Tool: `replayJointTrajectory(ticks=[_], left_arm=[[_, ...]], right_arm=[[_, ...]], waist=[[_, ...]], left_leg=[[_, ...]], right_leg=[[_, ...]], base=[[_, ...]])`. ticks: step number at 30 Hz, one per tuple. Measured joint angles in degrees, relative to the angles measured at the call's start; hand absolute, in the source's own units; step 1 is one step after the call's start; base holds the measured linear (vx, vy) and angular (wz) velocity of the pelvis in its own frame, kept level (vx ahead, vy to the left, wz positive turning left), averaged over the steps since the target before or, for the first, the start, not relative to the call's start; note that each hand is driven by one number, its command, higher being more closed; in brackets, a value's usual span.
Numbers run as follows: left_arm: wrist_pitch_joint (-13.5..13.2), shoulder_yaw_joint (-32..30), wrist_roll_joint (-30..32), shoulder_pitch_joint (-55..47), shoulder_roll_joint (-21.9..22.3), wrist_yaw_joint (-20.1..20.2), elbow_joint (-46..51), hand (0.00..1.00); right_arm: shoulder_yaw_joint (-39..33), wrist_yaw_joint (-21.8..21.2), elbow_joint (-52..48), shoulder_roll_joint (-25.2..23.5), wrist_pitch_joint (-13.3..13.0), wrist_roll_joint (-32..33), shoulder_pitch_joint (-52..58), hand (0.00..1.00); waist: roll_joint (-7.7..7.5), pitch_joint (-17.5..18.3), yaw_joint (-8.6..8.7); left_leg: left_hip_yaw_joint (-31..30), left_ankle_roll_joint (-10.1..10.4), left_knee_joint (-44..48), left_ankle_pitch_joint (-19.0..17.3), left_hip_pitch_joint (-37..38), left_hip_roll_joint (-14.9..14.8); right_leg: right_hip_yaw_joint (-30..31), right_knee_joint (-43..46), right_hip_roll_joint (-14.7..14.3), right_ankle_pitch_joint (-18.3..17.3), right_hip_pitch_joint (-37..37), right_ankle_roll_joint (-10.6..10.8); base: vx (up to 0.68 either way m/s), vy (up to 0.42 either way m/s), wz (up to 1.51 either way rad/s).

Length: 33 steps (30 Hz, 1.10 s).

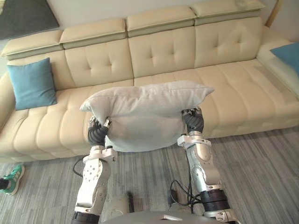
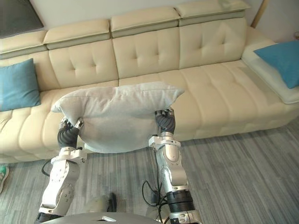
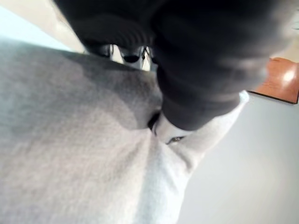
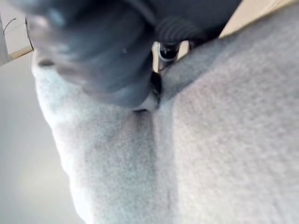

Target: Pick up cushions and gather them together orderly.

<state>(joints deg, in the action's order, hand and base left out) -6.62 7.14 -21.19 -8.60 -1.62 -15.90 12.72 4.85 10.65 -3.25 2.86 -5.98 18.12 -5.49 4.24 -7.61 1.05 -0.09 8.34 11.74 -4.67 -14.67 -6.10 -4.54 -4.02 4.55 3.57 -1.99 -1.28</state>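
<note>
Cushion (image 1: 145, 109), grey and plump, hangs before the front edge of the cream sofa (image 1: 224, 79), clasped low on either side by the left hand (image 1: 98, 131) and right hand (image 1: 193, 120). It sags softly and looks light; wide side grips should keep it level. One teal cushion (image 1: 32, 84) leans at the sofa's left end, another teal cushion (image 2: 280, 56) lies at its right end.

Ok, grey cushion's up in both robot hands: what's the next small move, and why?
Probably carry the grey cushion toward the robot's left and set it beside the teal cushion leaning at the left end of the sofa. The left robot hand and right robot hand grip it in the air, and the seat beside that teal cushion is bare.
</note>
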Motion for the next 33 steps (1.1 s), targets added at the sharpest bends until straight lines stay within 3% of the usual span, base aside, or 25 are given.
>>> replayJointTrajectory(ticks=[1,2,3,4,5,7,8,9,10,11,14,16,17,19,20,21,22,24,26,27,28,29,30,31,33], left_arm=[[-0.34,-1.31,0.05,-0.46,2.99,0.02,-0.37,1.0],[-0.43,-1.87,0.02,0.3,2.83,0.0,-0.49,1.0],[-0.5,-2.79,0.03,-0.54,0.17,-0.1,0.04,1.0],[-0.5,-4.21,-0.02,-1.98,-0.71,-0.22,-0.47,1.0],[0.45,-5.14,-0.02,-4.02,0.04,-0.84,-1.08,1.0],[0.49,-5.33,-0.02,-5.03,0.25,-1.13,-0.76,1.0],[0.51,-5.29,-0.02,-4.09,0.21,-1.12,-0.42,1.0],[0.51,-5.25,-0.03,-3.68,0.36,-1.12,-0.41,1.0],[0.51,-5.22,-0.04,-3.63,0.5,-1.13,-0.4,1.0],[0.51,-5.19,-0.04,-3.64,0.62,-1.14,-0.4,1.0],[0.46,-4.78,-0.04,-2.93,0.14,-1.14,-0.34,1.0],[0.46,-4.65,-0.03,-1.83,-0.22,-1.15,-0.34,1.0],[0.46,-4.66,-0.04,-1.78,-0.41,-1.15,-0.34,1.0],[0.47,-4.53,-0.02,-2.09,-0.71,-1.15,-0.01,1.0],[0.46,-4.34,0.0,-2.29,-0.71,-1.15,0.59,1.0],[0.2,-4.08,0.01,-2.29,-0.86,-1.15,1.5,1.0],[0.04,-4.08,0.01,-2.15,-1.03,-1.15,1.84,1.0],[-0.13,-4.08,0.01,-2.1,-1.1,-1.15,1.94,1.0],[-0.04,-4.11,0.04,-2.18,-0.91,-1.13,1.81,1.0],[-0.16,-4.06,0.07,-2.3,-1.09,-1.04,2.01,1.0],[-0.22,-4.08,0.16,-1.91,-1.63,-0.72,1.44,1.0],[-0.15,-4.04,0.18,-1.83,-0.7,-0.6,0.62,1.0],[0.06,-4.12,0.19,-2.44,1.05,-0.56,-0.27,1.0],[0.06,-4.15,0.26,-2.42,1.8,-0.44,-0.32,1.0],[0.06,-4.24,0.61,-2.19,2.27,-0.3,-0.31,1.0]], right_arm=[[0.08,0.01,0.34,0.73,-0.31,-0.07,-2.68,1.0],[-0.21,0.14,0.94,-0.06,-0.47,-0.03,-3.42,1.0],[0.05,0.16,3.35,-2.87,-0.52,-0.05,-3.37,1.0],[0.5,0.05,4.9,-3.78,-0.47,-0.07,-4.07,1.0],[1.07,-0.08,5.85,-2.97,-0.15,-0.09,-3.74,1.0],[1.4,-0.19,5.91,-2.08,-0.06,-0.54,-3.57,1.0],[1.63,-0.15,5.92,-2.18,-0.04,-0.56,-3.59,1.0],[1.62,-0.15,5.92,-2.21,-0.04,-0.55,-3.58,1.0],[1.62,-0.16,5.93,-2.2,-0.02,-0.55,-3.51,1.0],[1.63,-0.16,5.95,-2.19,0.06,-0.55,-3.08,1.0],[1.77,-0.19,5.94,-2.24,0.16,-0.59,-1.94,1.0],[1.79,-0.19,5.96,-2.32,0.16,-0.6,-1.94,1.0],[1.79,-0.19,6.03,-2.35,0.17,-0.6,-1.93,1.0],[1.79,-0.19,7.03,-2.36,0.17,-0.6,-1.88,1.0],[1.77,-0.2,7.17,-2.37,0.16,-0.6,-1.79,1.0],[1.79,-0.41,7.15,-2.49,-0.02,-0.59,-1.79,1.0],[1.79,-0.54,7.11,-2.54,-0.08,-0.58,-1.93,1.0],[1.72,-0.73,7.48,-2.5,-0.07,-0.55,-1.88,1.0],[1.78,-0.87,8.67,-2.56,-0.04,-0.46,-1.86,1.0],[1.93,-1.38,8.46,-2.56,-0.07,-0.34,-1.07,1.0],[2.07,-1.98,8.23,-2.09,-0.14,-0.15,-0.41,1.0],[2.13,-2.03,8.67,-1.26,-0.07,-0.01,-0.48,1.0],[2.77,-2.01,8.68,0.22,0.16,0.01,0.0,1.0],[3.36,-2.03,8.66,1.16,0.16,0.01,0.05,1.0],[3.32,-2.03,8.64,1.25,0.19,0.08,0.09,1.0]], waist=[[7.38,-0.73,-1.9],[7.74,-1.75,-2.29],[1.5,-2.84,-2.58],[-2.3,-2.87,-2.64],[-1.84,-2.69,-2.95],[-2.4,-1.48,-2.84],[-3.5,-0.67,-2.77],[-3.66,-0.57,-2.52],[-3.66,-0.56,-2.35],[-3.6,-0.53,-2.1],[-4.55,1.31,-2.79],[-4.61,1.32,-2.98],[-4.62,1.31,-2.91],[-4.65,1.23,-2.65],[-4.61,1.21,-2.18],[-4.16,1.11,-1.06],[-4.58,1.32,-0.86],[-4.24,1.03,-0.1],[-3.99,0.88,0.04],[-4.37,1.09,0.34],[-5.81,0.92,0.73],[-4.47,0.83,0.54],[-1.74,1.42,0.28],[-0.71,1.43,-0.03],[-0.52,1.45,-0.12]], left_leg=[[-2.12,1.13,-2.25,-2.06,-2.0,-6.67],[-2.14,1.68,0.93,-0.56,-3.39,-7.78],[-0.59,2.62,7.48,-0.08,-4.35,-5.52],[0.54,2.33,12.57,0.25,-5.61,-4.32],[-0.74,1.84,13.76,0.3,-6.48,-3.79],[1.33,-2.37,10.72,2.35,-7.13,-1.9],[4.49,-4.58,9.13,2.66,-7.79,0.33],[6.02,-6.18,9.98,1.78,-8.57,1.21],[6.93,-7.28,11.12,1.24,-8.97,1.57],[8.85,-9.18,13.83,-0.8,-9.39,1.94],[13.27,-11.82,15.04,-2.95,-8.89,3.06],[14.93,-12.28,13.0,-4.31,-6.32,3.6],[15.28,-12.44,12.51,-4.54,-5.44,3.73],[15.89,-12.84,7.8,-5.13,1.6,4.73],[15.32,-12.81,4.63,-5.16,5.27,5.05],[13.86,-12.88,1.79,-5.71,8.15,5.13],[13.69,-12.87,1.35,-5.72,8.73,5.02],[12.72,-12.59,0.95,-5.8,10.7,4.67],[12.55,-11.9,0.24,-6.1,13.74,3.67],[11.3,-10.1,0.85,-7.09,14.72,4.2],[9.04,-8.88,2.22,-10.2,16.09,6.15],[8.4,-8.52,3.08,-10.97,16.2,5.53],[7.75,-7.84,5.25,-11.34,14.62,3.15],[7.4,-7.51,5.32,-11.47,14.65,2.32],[6.21,-6.9,4.34,-10.82,15.13,1.35]], right_leg=[[0.3,10.53,-8.01,-4.38,-3.33,-0.16],[0.72,22.67,-9.21,-6.93,-6.6,-0.96],[0.9,35.36,-7.56,-19.09,-4.98,-1.01],[2.06,33.18,-5.71,-25.99,-2.41,0.29],[3.56,31.91,-6.1,-26.39,-1.45,0.15],[5.56,29.07,-4.27,-25.91,-2.88,0.0],[7.64,28.09,-1.62,-25.22,-5.52,1.58],[8.4,26.84,-0.26,-24.36,-5.93,2.84],[8.75,25.87,0.55,-23.35,-5.68,4.03],[9.11,23.8,2.01,-21.71,-4.34,6.77],[10.3,21.81,4.46,-18.15,-4.42,8.05],[9.81,28.71,5.12,-16.68,-7.53,9.71],[9.52,31.3,5.28,-16.12,-8.42,9.56],[5.04,44.05,6.72,-9.39,-12.04,6.95],[3.74,49.21,7.07,-4.39,-13.97,4.3],[3.17,54.12,6.6,-9.81,-16.46,2.91],[3.1,54.45,6.0,-12.18,-17.52,2.95],[0.65,49.81,3.91,-16.97,-20.06,2.93],[1.87,36.93,-1.0,-16.47,-19.88,3.47],[3.96,24.21,-3.49,-9.16,-17.63,2.82],[3.01,23.11,-1.85,-3.58,-16.68,1.07],[2.37,22.94,-2.18,-4.04,-15.89,1.72],[1.28,18.5,-3.64,-3.01,-13.56,1.34],[0.63,15.91,-4.54,-2.12,-12.3,0.94],[-0.23,11.78,-5.8,-0.77,-9.78,0.1]], base=[[0.02,0.164,-0.64],[0.06,0.124,-0.44],[0.07,-0.027,0.01],[0.06,-0.006,-0.01],[0.09,0.078,-0.27],[0.18,0.227,-0.45],[0.3,0.302,-0.46],[0.26,0.249,-0.38],[0.24,0.223,-0.38],[0.33,0.289,-0.52],[0.32,0.245,-0.5],[0.31,0.22,-0.37],[0.29,0.207,-0.34],[0.24,0.156,-0.26],[0.28,0.127,0.02],[0.28,0.092,0.13],[0.22,-0.013,0.25],[0.19,-0.055,0.21],[0.27,-0.112,0.26],[0.33,-0.137,0.64],[0.27,-0.122,0.57],[0.27,-0.125,0.44],[0.28,-0.095,0.13],[0.28,-0.071,0.17],[0.2,-0.053,0.12]])
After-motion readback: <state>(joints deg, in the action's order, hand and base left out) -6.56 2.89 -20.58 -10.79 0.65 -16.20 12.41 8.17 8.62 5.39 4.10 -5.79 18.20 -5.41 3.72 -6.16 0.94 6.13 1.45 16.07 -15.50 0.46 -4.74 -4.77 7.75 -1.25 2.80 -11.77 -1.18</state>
